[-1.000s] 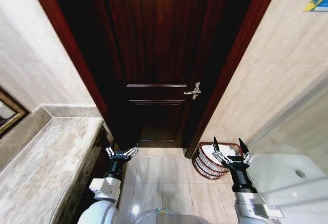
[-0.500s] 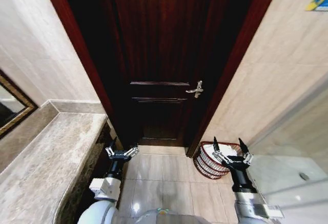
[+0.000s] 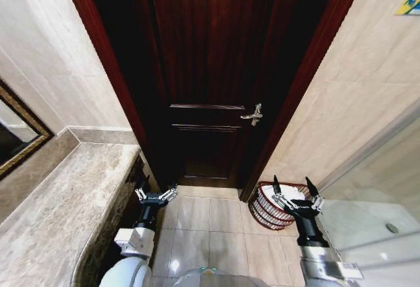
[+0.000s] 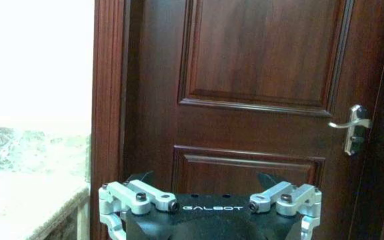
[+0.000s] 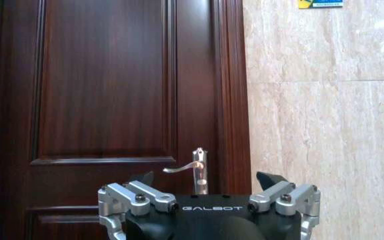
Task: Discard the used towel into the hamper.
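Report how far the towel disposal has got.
Done: the hamper by the door already holds something white, apparently a towel. In hand: nothing; the left gripper beside the marble counter and the right gripper in front of the hamper are both open and empty. Left: no towel elsewhere, so seemingly nothing.

Door (image 3: 213, 83) ahead — counter (image 3: 62, 208) left, hamper (image 3: 266, 206) right by the doorframe.
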{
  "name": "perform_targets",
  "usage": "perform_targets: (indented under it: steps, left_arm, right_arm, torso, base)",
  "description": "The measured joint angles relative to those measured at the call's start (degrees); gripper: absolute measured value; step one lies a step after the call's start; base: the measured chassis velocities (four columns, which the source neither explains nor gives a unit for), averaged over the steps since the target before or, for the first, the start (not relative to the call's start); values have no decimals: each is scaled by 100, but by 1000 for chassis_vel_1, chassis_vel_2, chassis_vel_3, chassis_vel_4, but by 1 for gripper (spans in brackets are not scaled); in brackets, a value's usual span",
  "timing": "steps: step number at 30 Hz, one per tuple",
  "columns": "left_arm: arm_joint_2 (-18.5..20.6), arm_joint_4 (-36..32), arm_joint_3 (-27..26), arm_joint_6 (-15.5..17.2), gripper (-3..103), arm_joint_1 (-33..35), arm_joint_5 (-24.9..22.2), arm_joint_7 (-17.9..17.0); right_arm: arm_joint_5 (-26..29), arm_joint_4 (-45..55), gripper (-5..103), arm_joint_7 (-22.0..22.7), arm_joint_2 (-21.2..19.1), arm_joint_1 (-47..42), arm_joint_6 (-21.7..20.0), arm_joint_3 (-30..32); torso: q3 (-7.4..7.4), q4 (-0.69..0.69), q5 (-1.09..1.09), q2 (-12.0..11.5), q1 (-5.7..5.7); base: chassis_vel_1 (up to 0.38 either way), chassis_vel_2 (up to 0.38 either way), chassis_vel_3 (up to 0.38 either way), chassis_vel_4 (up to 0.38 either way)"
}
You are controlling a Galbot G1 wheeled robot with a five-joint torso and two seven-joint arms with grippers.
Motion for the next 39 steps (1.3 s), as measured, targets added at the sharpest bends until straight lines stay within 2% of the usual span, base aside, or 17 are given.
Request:
perform_targets:
  steps: [24,39]
  left_arm:
    - [0,0,-1,0,100,2,0,0]
    - [0,0,0,0,100,0,0,0]
  right_arm:
    - [0,0,100,0,0,-2,0,0]
    - [0,1,100,0,0,1,0,-1]
  torso:
    - [-3,-1,0,5,-9]
    - [0,0,0,0,-2]
  base:
    - [167,-155,-171,158]
    - [-69,-32,77,37]
